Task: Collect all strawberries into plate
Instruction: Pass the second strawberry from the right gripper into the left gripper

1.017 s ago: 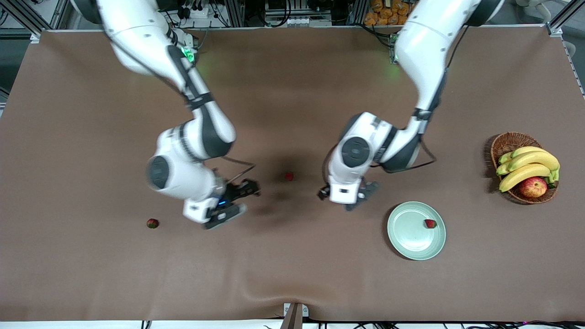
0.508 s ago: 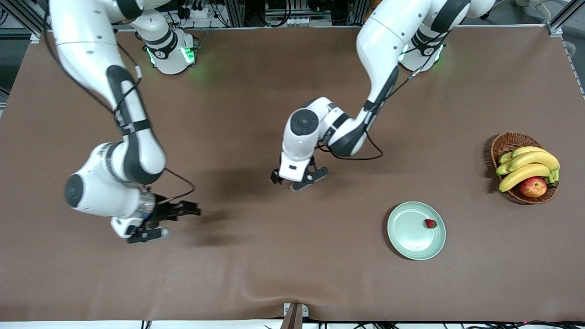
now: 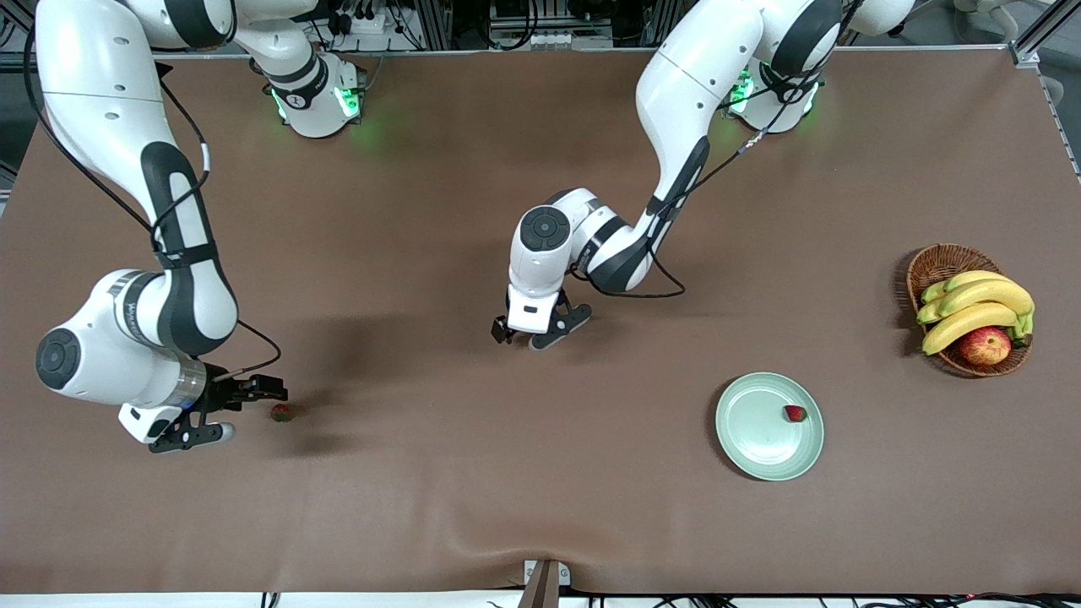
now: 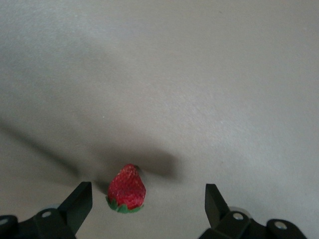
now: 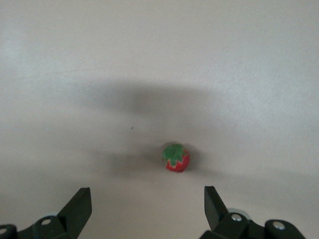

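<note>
Strawberries lie in three places: one strawberry point(image 3: 794, 413) already sits in the mint-green plate point(image 3: 756, 452), close to the rim on the side toward the wicker basket point(image 3: 937, 262); a second one point(image 3: 282, 412) lies on the brown table cloth point(image 3: 473, 490) toward my right arm's end of the table; a third point(image 4: 126, 189) shows only in my left wrist view, lying on its side on the cloth with its green cap toward the bottom of that view. My right gripper point(image 3: 221, 414) hangs low over the cloth just beside the second berry, jaws spread wide with nothing between them; in my right wrist view that berry point(image 5: 175, 158) lies ahead of the two black fingertips point(image 5: 79, 205), cap turned up, not touching either one. My left gripper point(image 3: 538, 328) hangs over the middle of the table, also wide open and empty, and its wrist view shows the third berry in the gap between the fingers point(image 4: 79, 200), nearer to one of them, clear of both. In the front view that berry is hidden under the gripper. The plate sits toward my left arm's end, nearer the front camera than the basket, which holds bananas point(image 3: 975, 308) and an apple point(image 3: 985, 345).
</note>
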